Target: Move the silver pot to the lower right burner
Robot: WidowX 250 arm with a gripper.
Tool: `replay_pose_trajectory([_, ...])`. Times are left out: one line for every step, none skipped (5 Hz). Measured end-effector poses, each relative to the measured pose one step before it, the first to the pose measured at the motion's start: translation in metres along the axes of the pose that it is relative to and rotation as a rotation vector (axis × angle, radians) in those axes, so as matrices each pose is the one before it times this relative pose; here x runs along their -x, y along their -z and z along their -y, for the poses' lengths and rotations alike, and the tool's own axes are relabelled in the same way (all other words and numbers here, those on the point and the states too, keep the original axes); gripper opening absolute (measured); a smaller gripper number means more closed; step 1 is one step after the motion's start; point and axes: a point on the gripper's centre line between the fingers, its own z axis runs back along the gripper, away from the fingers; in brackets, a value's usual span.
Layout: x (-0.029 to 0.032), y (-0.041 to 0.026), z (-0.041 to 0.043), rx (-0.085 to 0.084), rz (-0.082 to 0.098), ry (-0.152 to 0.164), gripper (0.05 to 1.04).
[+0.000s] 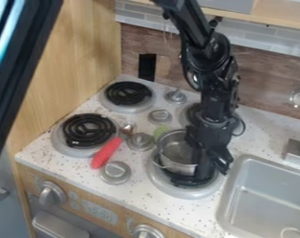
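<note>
Black slanted panel (27,51) crossing the upper left, nearest the lens. Lower left burner (62,142) sitting beside a red-handled utensil (107,152), its metal end pointing up toward the stove knobs (140,142). Upper left burner (138,109) lying behind. Small green item (160,131) showing just left of the silver pot (175,157). Pot standing over the lower right burner (188,191), its body covering the back left part. Black gripper (214,170) hanging down at the pot's right side; can't tell whether it's open or closed on the rim. Grey sink (232,195) bordering the burner's right.
</note>
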Motion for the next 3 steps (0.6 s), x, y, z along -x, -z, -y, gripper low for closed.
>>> replay_pose_trajectory([0.00043, -0.02954, 0.00263, 0.0097, 0.106, -0.1403, 0.584])
replay_pose_trajectory([0.00824, -0.03719, -0.00876, -0.0251, 0.102, -0.1507, 0.865])
replay_pose_trajectory([0.01173, -0.02345, -0.01425, -0.0451, 0.052, -0.1343, 1.022])
